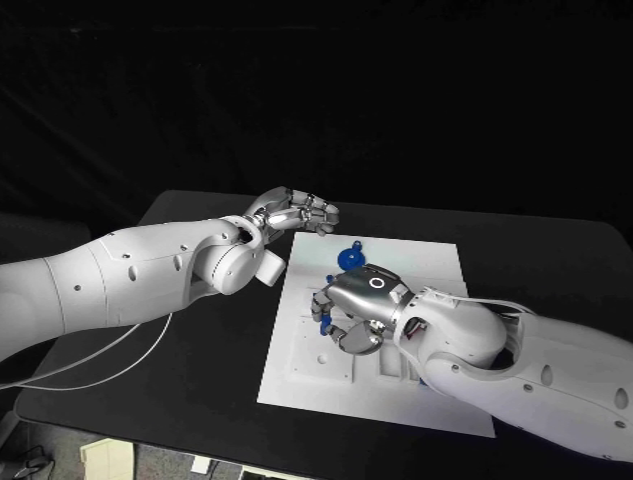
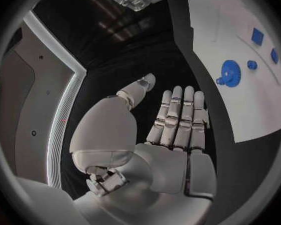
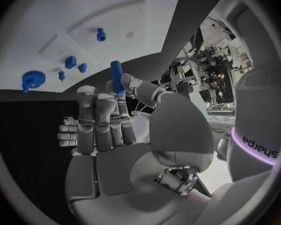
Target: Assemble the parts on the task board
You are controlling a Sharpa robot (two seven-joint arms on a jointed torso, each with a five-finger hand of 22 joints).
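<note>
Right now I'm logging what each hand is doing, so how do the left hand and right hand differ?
The right hand pinches a blue peg between thumb and finger; the left hand holds nothing, its fingers straight and side by side. The right hand hovers over the white task board; the left hand sits off the board's far left corner, above the black table. Both are silver on white arms.

task board [image 1: 403,395] mid-table [image 1: 186,350], gear [image 1: 351,257] on its far edge, right robot hand [image 1: 352,305] above it

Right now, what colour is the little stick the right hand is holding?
Blue. The stick, pinched in the right hand, shows best in the right wrist view.
</note>
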